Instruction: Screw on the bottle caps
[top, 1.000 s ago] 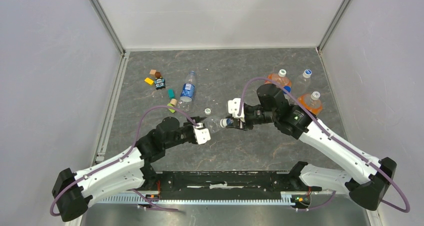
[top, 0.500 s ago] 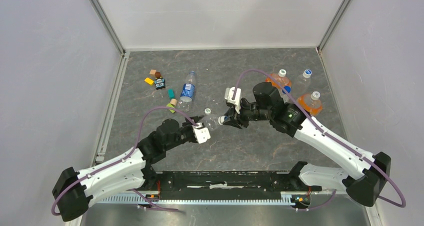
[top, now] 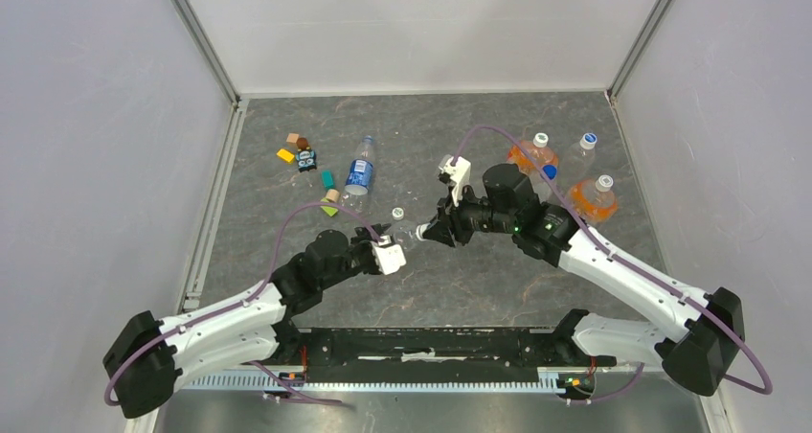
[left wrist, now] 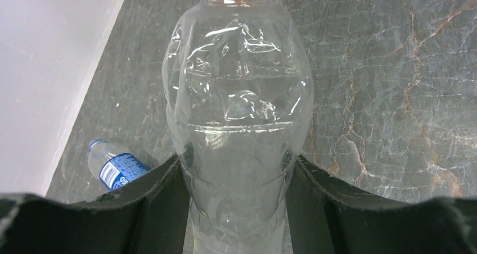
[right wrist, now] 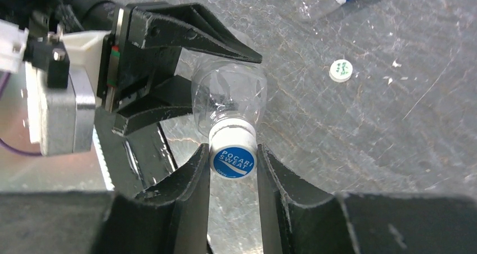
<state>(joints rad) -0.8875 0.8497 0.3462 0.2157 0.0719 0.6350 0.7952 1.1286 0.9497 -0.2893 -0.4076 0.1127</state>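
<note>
An unlabelled clear bottle (top: 410, 232) (left wrist: 239, 96) is held tilted, neck up, over the table, its body between the jaws of my left gripper (top: 394, 249) (left wrist: 236, 167). On its neck sits a white bottle cap (right wrist: 232, 155) with a blue printed top. My right gripper (top: 436, 232) (right wrist: 233, 153) is shut on that cap from both sides. A second white bottle cap (top: 397, 213) (right wrist: 340, 70) lies loose on the table. The blue-labelled bottle (top: 359, 175) (left wrist: 115, 167) lies on its side farther back, uncapped.
Two orange-labelled bottles (top: 531, 152) (top: 596, 195) and a clear bottle (top: 580, 151) stand at the back right, with a bright blue cap (top: 549, 171) among them. Small toy blocks and a figure (top: 304, 155) lie at the back left. Walls enclose the table.
My right wrist has rolled while staying shut on the cap; its white camera mount swung up and back. The left gripper and bottle have barely moved.
</note>
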